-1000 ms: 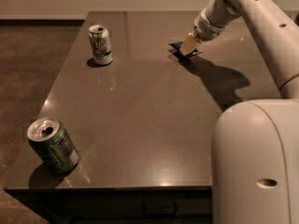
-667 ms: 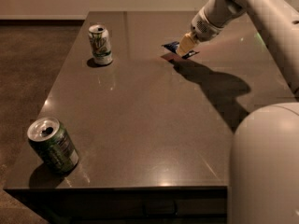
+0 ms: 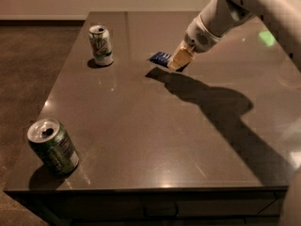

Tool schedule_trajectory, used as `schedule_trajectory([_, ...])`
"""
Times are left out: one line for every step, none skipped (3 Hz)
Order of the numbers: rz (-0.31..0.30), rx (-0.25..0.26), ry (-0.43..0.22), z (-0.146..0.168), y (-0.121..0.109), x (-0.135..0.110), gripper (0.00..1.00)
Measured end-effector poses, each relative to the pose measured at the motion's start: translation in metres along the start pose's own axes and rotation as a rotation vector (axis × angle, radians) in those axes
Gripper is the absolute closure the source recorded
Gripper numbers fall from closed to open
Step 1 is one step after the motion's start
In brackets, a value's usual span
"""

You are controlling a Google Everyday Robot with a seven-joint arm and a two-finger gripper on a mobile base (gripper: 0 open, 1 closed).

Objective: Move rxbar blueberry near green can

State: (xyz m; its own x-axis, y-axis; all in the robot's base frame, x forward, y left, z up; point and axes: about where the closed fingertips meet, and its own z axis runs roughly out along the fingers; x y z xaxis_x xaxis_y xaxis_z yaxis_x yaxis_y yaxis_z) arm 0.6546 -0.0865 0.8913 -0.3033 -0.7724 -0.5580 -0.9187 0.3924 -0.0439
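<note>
A dark brown table [image 3: 155,140] fills the frame. In the upper middle, the white arm [image 3: 221,13] reaches in from the upper right, and its gripper [image 3: 175,62] hangs just above the tabletop with its tan fingers [image 3: 182,55] clamped on one end of the blue bar [image 3: 160,57], which sticks out to the left. The green can [image 3: 52,147] stands at the lower left corner, well apart from the bar. A pale can [image 3: 101,45] stands at upper left
</note>
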Motion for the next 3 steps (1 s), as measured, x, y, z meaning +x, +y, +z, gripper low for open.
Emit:
schedule_trajectory([-0.107, -0.057, -0.016, -0.005, 0.038, -0.002, 1.00])
schedule_trajectory([-0.202, -0.094, -0.020, -0.012, 0.067, -0.003, 1.00])
schedule_trajectory([-0.275, -0.126, -0.029, -0.018, 0.087, -0.003, 1.00])
